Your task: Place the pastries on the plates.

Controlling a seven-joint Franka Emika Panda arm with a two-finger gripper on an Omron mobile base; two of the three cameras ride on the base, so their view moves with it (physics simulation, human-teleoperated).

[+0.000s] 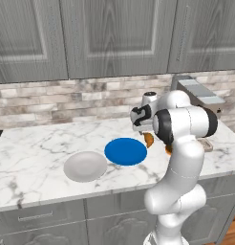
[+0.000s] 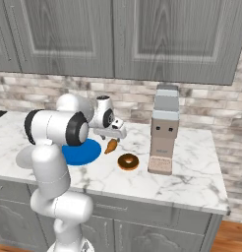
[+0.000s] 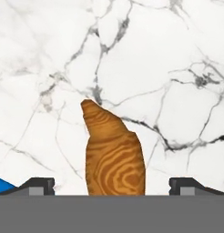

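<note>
- The step in hand is judged to be the pick of the croissant (image 3: 114,154), which lies on the marble counter (image 3: 168,68) between the 2 finger tips.
- In the hand view the gripper (image 3: 112,185) is seen wide open, 1 dark tip at each side of the croissant with clear gaps; nothing is held, and no touch can be made out.
- For a good grasp, the hand is best lowered straight down with the croissant kept centred, and the fingers closed across its thick middle, not its tapered end.
- In the right base view the croissant (image 2: 111,145) is seen just beside the blue plate (image 2: 88,150), under the gripper (image 2: 114,133); a short carry should suffice.
- The doughnut (image 2: 128,161) lies apart on the counter, near the coffee machine (image 2: 164,133); it should be left undisturbed.
- Farther off, the white plate (image 1: 85,166) sits just beside the blue plate (image 1: 125,151); both are bare, so neither pastry is placed yet.
</note>
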